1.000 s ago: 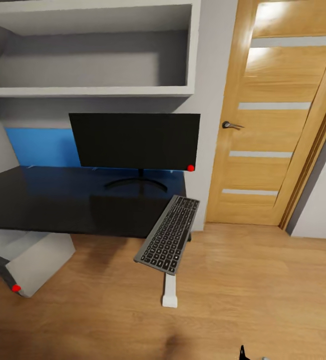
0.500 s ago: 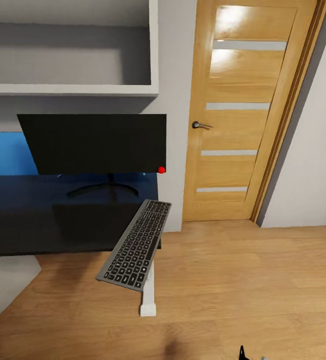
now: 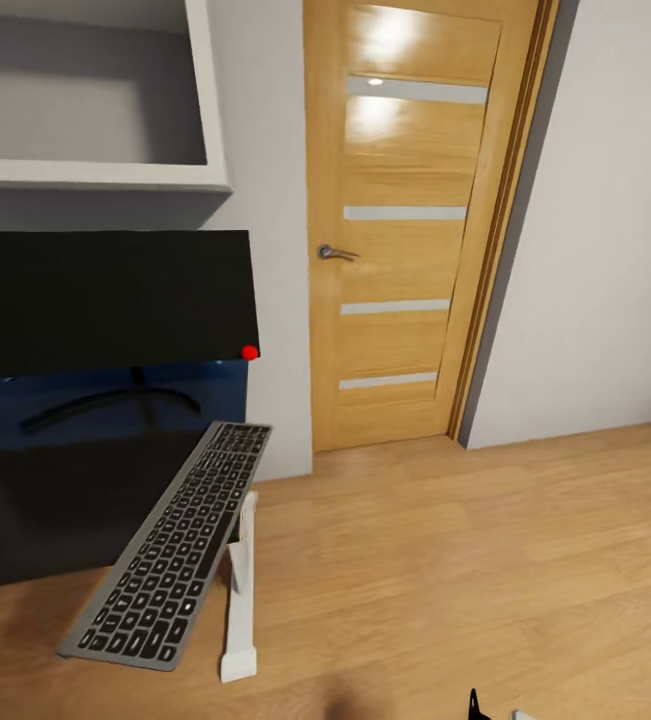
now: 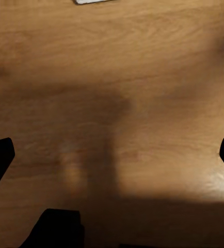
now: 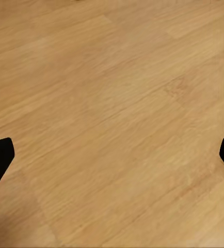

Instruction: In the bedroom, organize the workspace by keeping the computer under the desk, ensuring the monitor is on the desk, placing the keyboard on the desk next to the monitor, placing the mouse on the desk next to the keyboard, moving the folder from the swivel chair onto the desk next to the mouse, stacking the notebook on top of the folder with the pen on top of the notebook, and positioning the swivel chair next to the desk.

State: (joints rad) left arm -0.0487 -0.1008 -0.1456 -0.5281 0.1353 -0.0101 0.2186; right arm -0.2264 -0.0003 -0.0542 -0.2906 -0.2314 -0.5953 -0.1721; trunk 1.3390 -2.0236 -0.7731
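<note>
Standing on the desk [image 3: 25, 520], the monitor [image 3: 105, 300] is seen at the left of the head view, its black screen facing the camera, a red dot at its lower right corner and its curved stand arm resting on the glossy black top. The keyboard [image 3: 170, 545] lies at the desk's right end, tilted, with its far end on the top and its near end hanging well out past the edge, above the desk's white leg [image 3: 237, 590]. A blue panel [image 3: 105, 385] is seen on the wall behind the monitor, and a white open shelf [image 3: 85, 100] is mounted above it; nothing can be made out inside the shelf. To the right of the desk a closed wooden door [image 3: 410, 220] with a metal handle is set in the grey wall. The wooden floor [image 3: 465, 570] spreads in front.

In the left wrist view the left gripper [image 4: 112, 155] is held over shadowed floor with its dark fingertips far apart and nothing between them. In the right wrist view the right gripper [image 5: 112, 155] is likewise spread wide over bare floor, holding nothing.
</note>
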